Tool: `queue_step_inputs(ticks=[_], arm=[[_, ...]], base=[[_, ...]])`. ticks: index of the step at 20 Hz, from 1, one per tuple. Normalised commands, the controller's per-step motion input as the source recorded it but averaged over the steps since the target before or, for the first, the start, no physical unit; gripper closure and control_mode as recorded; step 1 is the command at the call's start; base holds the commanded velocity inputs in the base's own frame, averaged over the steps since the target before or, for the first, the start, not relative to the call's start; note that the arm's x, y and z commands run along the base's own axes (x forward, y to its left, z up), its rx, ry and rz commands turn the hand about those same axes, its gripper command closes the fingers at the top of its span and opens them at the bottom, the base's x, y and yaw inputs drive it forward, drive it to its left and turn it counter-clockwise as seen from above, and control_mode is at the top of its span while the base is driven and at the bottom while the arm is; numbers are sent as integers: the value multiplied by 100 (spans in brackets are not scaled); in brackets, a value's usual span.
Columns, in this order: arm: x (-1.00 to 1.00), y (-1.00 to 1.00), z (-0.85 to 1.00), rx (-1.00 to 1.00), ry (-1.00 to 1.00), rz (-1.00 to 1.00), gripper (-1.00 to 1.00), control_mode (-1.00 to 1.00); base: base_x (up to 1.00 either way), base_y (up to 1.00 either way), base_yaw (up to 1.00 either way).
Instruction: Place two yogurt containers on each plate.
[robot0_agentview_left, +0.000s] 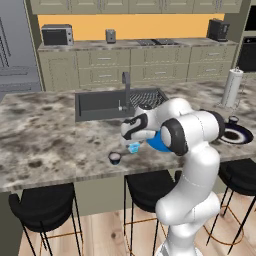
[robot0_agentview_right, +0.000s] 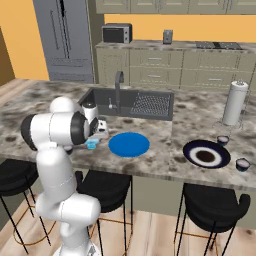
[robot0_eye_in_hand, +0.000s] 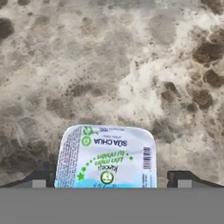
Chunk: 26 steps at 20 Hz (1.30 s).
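1. The jaws stand released, straddling the pale blue squarish yogurt cup (robot0_eye_in_hand: 106, 158) near the mottled stone bench's (robot0_agentview_left: 45, 140) front edge.
2. Risk, likely: closing off-centre could tip the cup.

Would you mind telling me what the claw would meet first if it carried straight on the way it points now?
Most likely the squarish pale blue yogurt cup, which sits between the open claw fingertips, standing on the mottled marble counter.

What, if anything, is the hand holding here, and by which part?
Nothing is held. The hand is open, its fingertips standing apart on either side of the pale blue yogurt cup, which sits on the counter.
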Motion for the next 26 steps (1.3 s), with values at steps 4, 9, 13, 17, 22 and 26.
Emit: queue_step_inputs(ticks=[4, 9, 13, 17, 22, 26], arm=[[12, 5, -12, 0, 0, 0, -100, -100], [4, 1, -15, 0, 0, 0, -100, -100], [0, 0, -18, 0, 0, -2, -100, -100], [0, 0, -10, 0, 0, -2, -100, -100], [0, 0, 0, 0, 0, 0, 100, -100], [-4, 0, 3, 0, 0, 0, 100, -100]], base=[[0, 0, 0], [0, 0, 0], [0, 0, 0], [0, 0, 0], [0, 0, 0], [0, 0, 0]])
